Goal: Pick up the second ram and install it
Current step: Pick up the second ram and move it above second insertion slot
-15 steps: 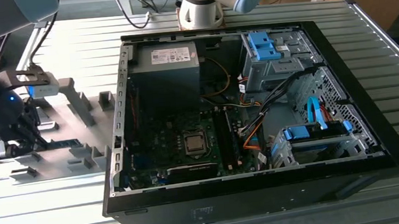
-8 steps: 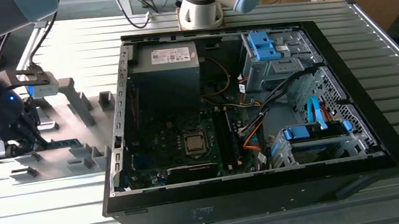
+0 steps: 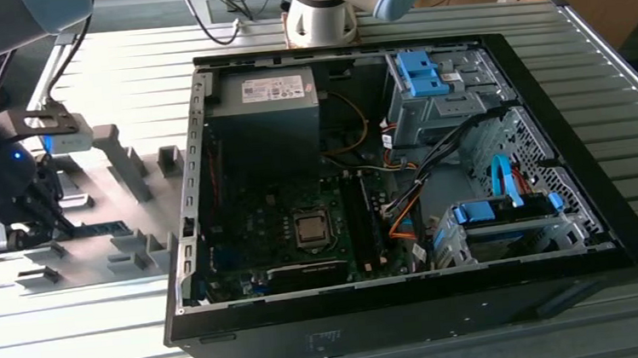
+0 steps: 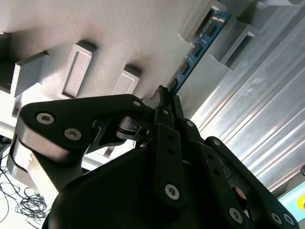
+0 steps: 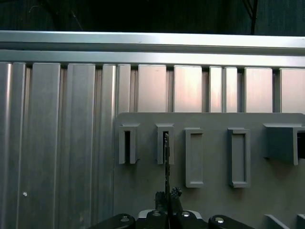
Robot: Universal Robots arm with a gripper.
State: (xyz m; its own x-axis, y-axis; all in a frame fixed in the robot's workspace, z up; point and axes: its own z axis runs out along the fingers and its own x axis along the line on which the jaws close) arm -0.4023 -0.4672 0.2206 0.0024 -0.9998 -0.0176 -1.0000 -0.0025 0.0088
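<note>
Your black gripper (image 4: 165,94) is pinched narrow on one end of the second ram (image 4: 196,50), a thin blue memory stick. Its far end is just above the raised grey plastic fixture blocks (image 4: 78,67). The open black computer case (image 3: 422,320) lies well apart, toward the exterior view's right, on the ribbed metal table (image 3: 619,78).

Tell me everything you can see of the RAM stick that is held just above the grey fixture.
The second ram is a thin, long blue circuit board with a row of dark chips on its face. It is held with its long edge just above the slots of the grey fixture. In the first wrist view it shows edge-on as a narrow dark line. The gripper is closed on its near end.
</note>
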